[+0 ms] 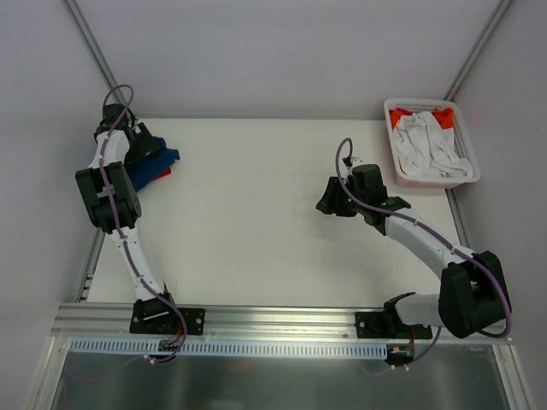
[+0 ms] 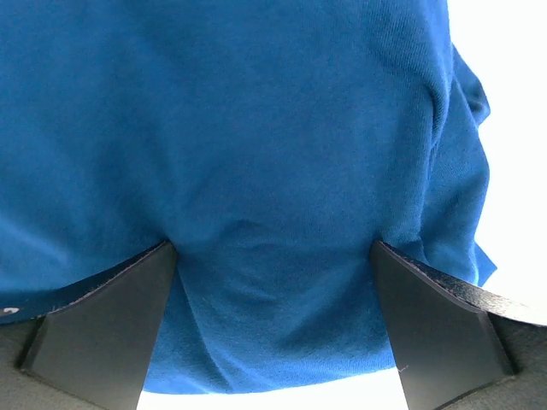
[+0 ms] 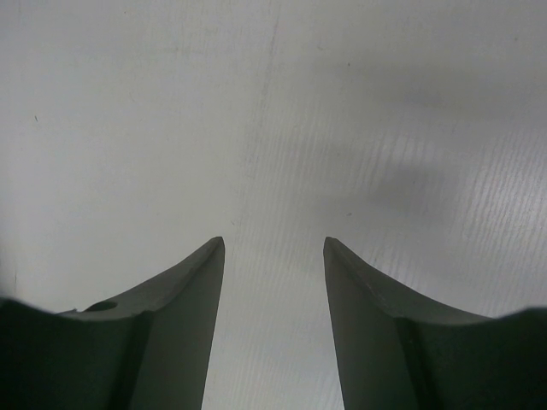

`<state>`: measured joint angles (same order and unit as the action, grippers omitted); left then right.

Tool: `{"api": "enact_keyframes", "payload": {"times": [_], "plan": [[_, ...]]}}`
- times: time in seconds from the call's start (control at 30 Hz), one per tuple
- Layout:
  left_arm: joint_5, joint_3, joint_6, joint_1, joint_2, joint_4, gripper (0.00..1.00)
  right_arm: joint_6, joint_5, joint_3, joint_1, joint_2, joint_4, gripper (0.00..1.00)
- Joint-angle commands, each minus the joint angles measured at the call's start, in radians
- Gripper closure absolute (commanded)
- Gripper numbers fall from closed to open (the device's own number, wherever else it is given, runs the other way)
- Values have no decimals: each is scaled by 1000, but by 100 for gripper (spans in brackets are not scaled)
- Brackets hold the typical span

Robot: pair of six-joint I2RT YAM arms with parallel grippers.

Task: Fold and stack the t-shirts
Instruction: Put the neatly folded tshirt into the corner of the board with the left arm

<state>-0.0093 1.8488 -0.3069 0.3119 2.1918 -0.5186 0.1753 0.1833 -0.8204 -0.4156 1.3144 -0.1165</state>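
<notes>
Well, my left claw [image 2: 272,249] sits at the far left of the table [image 1: 256,222]. Its 2 fingers are spread wide and pressed into the blue t-shirt [image 2: 256,128], which bulges between them and fills that view, its edges mostly cut off. From above, my left arm [image 1: 111,192] hides much of it. The red t-shirt [image 1: 162,174] shows only as a sliver under its near edge. My right claw [image 3: 273,243] hangs parted over bare table. In the far-right basket [image 1: 436,182], white cloth [image 1: 427,145] mostly covers some red cloth [image 1: 444,112].
</notes>
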Motion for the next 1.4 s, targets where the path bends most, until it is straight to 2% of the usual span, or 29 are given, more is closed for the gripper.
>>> {"api": "enact_keyframes", "payload": {"times": [0.0, 0.6, 0.83, 1.1, 1.37], "plan": [[22, -39, 87, -51, 29, -57, 1, 6, 11, -2, 6, -40, 24, 46], [97, 69, 365, -165, 108, -87, 1, 6, -7, 30, 17, -182, -29, 46], [146, 121, 417, -191, 146, -86, 1, 7, -7, 41, 20, -198, -40, 46], [141, 161, 433, -235, 178, -86, 1, 6, -11, 44, 20, -187, -38, 46], [80, 156, 428, -254, 106, -86, 1, 12, -7, 52, 20, -167, -23, 46]]}}
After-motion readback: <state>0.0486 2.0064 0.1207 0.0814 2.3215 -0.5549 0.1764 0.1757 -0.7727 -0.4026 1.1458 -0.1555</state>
